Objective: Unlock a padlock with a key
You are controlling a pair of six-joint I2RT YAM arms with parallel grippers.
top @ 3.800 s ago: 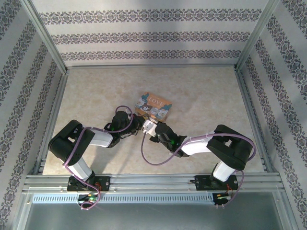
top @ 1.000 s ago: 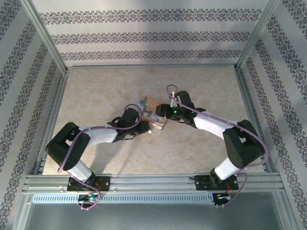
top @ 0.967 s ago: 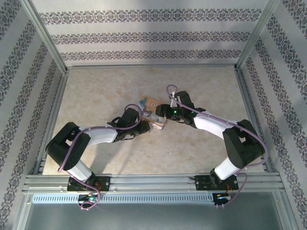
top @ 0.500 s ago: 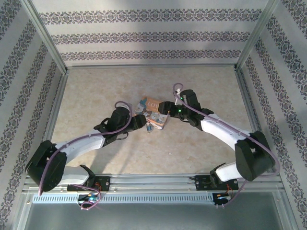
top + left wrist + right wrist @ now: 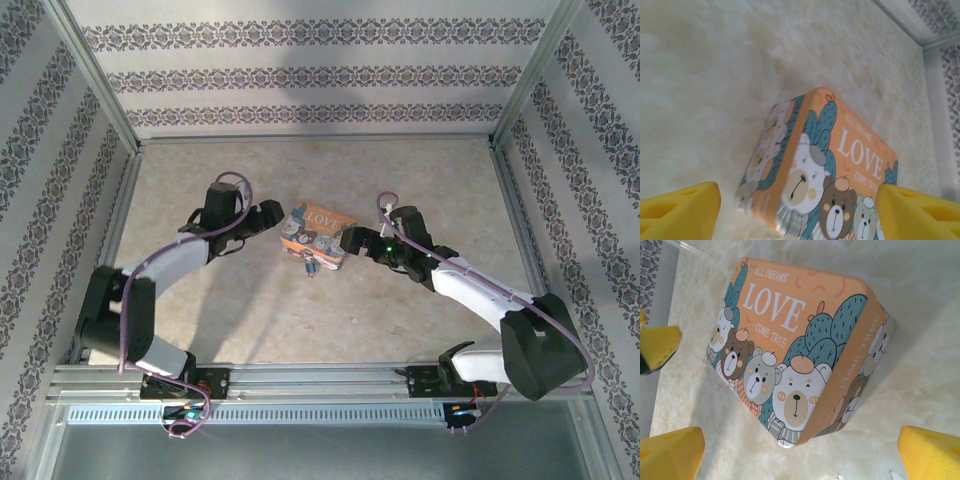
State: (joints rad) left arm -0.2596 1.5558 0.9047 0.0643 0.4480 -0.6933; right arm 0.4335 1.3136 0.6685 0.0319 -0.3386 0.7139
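Logging both arms as flanking the orange square box printed with cartoon bears and "LOVE", which sits mid-way across the beige marbled worktop. The left end effector is just beside the box's left side. In its wrist view the yellow foam pads are spread wide with nothing between them, so we mark it released and empty. The right end effector is just beside the box's right side, also with yellow pads wide apart, released and empty. The tiny silvery padlock with a teal-blue part lies on the worktop just beside the near edge of the box, between the two end effectors and a bit nearer the arm bases. The thin dark key is too small for us to separate from the padlock in the overhead view. We cannot tell whether it is beside the padlock or already in it. We judge the step as past the close work by both end effectors at the box's near side, with both now open and backed off. Any further work on the padlock would call for one end effector to drop in front of the box and pinch the padlock body steady. The other would have to take the key by its head. Both items are small and close to the box wall, so we expect the pads need careful alignment to avoid nudging the box or pushing the padlock away.
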